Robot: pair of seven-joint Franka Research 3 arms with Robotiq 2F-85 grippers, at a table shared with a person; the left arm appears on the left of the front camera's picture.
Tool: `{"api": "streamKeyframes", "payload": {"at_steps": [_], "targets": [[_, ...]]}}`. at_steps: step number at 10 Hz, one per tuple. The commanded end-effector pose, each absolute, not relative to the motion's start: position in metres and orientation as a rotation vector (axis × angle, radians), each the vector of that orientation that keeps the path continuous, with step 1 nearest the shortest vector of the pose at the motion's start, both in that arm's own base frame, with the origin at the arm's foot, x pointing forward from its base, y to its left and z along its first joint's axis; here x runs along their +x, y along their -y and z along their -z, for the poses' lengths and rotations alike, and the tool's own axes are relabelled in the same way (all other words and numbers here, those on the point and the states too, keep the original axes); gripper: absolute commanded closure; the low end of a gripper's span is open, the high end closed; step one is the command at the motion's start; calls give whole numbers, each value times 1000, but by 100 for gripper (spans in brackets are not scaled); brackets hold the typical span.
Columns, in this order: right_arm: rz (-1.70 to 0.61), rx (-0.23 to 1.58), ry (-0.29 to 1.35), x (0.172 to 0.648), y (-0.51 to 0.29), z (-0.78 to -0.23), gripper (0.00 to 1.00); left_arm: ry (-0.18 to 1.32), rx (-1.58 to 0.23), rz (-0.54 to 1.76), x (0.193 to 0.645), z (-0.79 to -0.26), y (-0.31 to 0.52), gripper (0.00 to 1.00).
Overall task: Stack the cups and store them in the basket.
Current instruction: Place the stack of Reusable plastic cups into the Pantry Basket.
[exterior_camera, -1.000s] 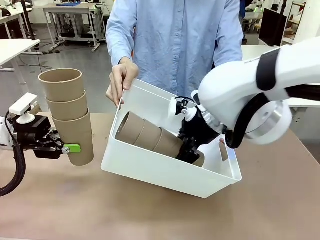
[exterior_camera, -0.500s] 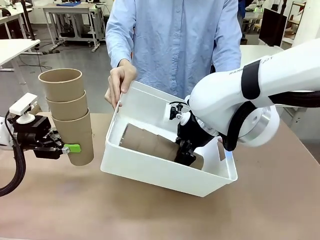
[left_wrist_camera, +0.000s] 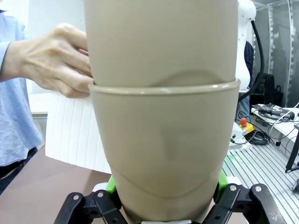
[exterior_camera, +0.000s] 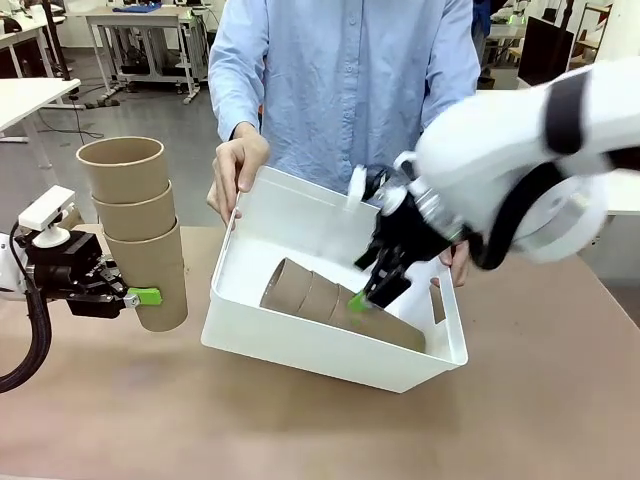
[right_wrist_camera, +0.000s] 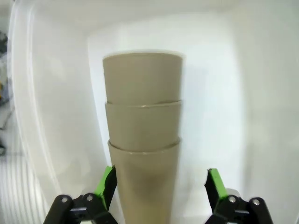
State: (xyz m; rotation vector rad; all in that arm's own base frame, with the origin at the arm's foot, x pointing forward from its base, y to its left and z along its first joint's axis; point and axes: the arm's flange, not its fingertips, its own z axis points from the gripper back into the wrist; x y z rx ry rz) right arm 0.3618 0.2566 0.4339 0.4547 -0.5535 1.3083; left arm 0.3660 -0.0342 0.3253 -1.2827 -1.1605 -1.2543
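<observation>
Nearest you, to the left of the basket point(exterior_camera: 300, 345) and apart from it, your left gripper point(exterior_camera: 130, 296) is clamped on the bottom cup of an upright stack of three cups point(exterior_camera: 135, 225) held above the table point(exterior_camera: 520, 420). Inside the basket a second stack of three nested cups point(exterior_camera: 330, 300) lies on its side on the floor, and your right gripper point(exterior_camera: 372, 290) sits just above its narrow end with the fingers spread apart, not gripping it. At the basket's far side the person's hand point(exterior_camera: 235, 175) holds the far left corner of the rim, tilting that side up.
</observation>
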Motion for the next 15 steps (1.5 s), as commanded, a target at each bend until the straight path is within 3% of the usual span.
{"api": "streamKeyframes", "payload": {"at_steps": [1,4,7,11,15], "targets": [[-1242,552,659,339,-191,-490,0,1167,-1290,1253,365,-330,34,16],[-1169,705,776,336,-93,-538,0,1167,-1290,1253,365,-330,34,16],[-1209,825,808,325,-23,-523,0,1167,-1290,1253,365,-330,34,16],[-1242,752,848,317,-21,-510,0,1167,-1290,1253,365,-330,34,16],[-1190,807,796,319,-13,-513,0,1167,-1290,1253,365,-330,34,16]]}}
